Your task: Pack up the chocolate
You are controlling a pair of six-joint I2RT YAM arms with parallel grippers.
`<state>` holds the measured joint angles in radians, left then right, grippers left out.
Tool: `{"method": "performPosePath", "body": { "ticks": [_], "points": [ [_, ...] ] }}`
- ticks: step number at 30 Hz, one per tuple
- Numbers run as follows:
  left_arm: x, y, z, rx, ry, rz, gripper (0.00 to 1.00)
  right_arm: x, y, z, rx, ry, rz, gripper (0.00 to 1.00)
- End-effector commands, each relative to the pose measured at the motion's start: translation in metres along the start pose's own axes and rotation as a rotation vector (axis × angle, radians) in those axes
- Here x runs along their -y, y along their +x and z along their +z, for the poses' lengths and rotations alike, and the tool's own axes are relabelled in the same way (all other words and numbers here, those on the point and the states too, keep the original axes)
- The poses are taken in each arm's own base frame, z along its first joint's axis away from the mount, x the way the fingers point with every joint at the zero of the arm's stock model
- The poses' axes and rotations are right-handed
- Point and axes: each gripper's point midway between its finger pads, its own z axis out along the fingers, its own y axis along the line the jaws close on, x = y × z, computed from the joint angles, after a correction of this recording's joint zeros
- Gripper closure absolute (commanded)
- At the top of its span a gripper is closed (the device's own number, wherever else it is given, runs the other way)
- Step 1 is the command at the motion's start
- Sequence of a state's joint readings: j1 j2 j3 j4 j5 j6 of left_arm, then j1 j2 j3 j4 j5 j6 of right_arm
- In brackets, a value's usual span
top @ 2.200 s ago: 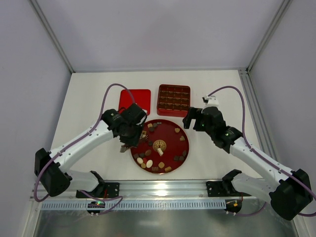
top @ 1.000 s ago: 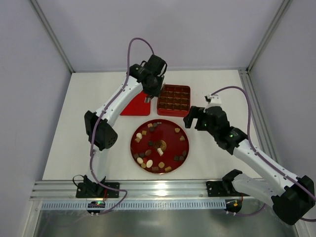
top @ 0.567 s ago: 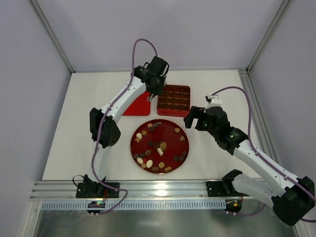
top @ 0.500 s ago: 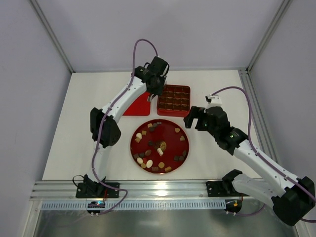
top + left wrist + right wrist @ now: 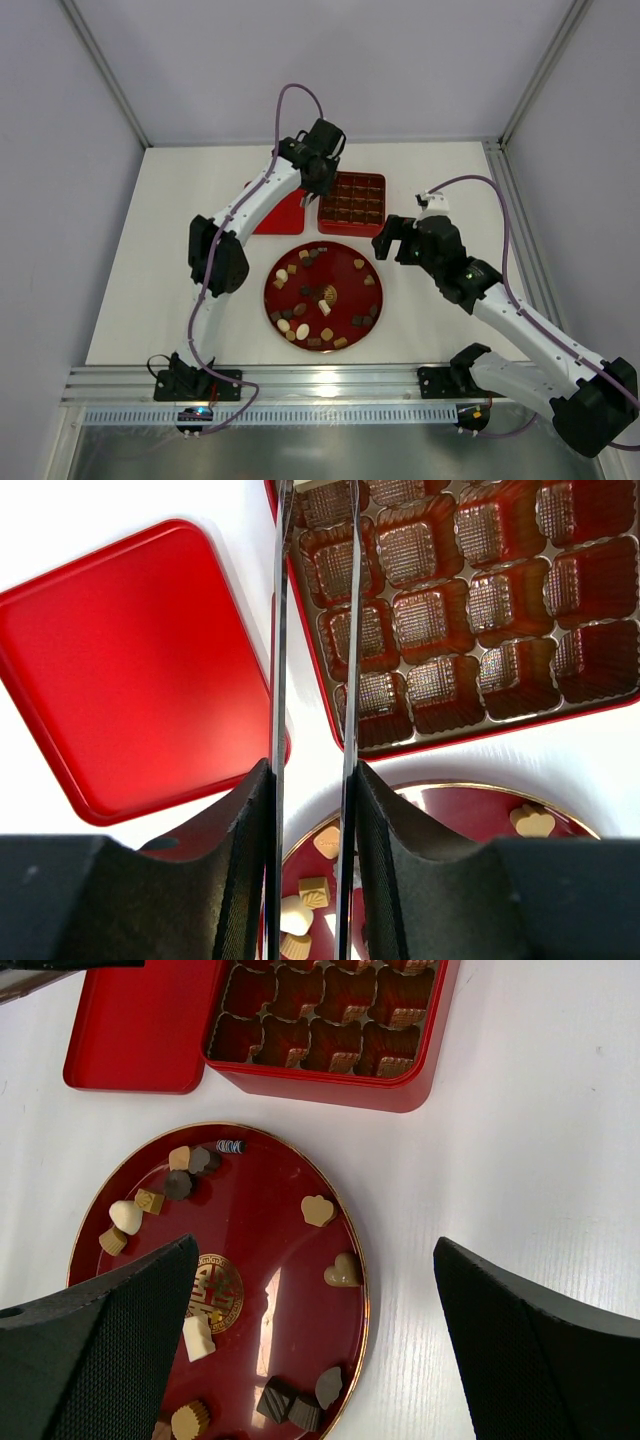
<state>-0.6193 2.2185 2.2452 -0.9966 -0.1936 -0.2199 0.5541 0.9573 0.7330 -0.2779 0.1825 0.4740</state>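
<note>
The top camera looks down from high up at the whole desk (image 5: 170, 260). Wrist cameras look down close, past the left pincer (image 5: 315, 495) and right pincer (image 5: 315, 1250). All see the box (image 5: 352, 198) and plate (image 5: 345, 280).

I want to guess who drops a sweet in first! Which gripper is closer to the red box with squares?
Left. The left gripper hangs over the red box, at its left edge; the right gripper sits off its near right corner.
</note>
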Motion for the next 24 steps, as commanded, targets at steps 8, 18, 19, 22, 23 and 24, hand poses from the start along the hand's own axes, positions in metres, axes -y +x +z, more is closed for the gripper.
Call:
{"method": "performPosePath", "body": {
  "ticks": [8,18,19,22,23,24],
  "points": [
    [-0.007,-0.018,-0.003,0.066,-0.024,0.010,0.61,0.000,-0.008,-0.002,0.036,-0.001,0.012,0.00],
    [-0.009,-0.021,-0.011,0.079,-0.031,0.013,0.60,0.000,-0.008,-0.002,0.035,0.000,0.010,0.00],
    [-0.009,-0.024,-0.016,0.090,-0.027,0.011,0.60,0.001,-0.008,-0.002,0.038,0.002,0.008,0.00],
    [-0.008,-0.031,-0.031,0.115,-0.008,0.000,0.60,0.000,-0.010,-0.003,0.043,0.003,0.009,0.00],
    [-0.008,-0.032,-0.035,0.122,-0.004,-0.003,0.60,0.000,-0.010,-0.003,0.043,0.003,0.009,0.00],
    [-0.008,-0.033,-0.038,0.125,0.000,-0.008,0.60,0.001,-0.011,-0.003,0.043,0.004,0.009,0.00]
  ]
}}
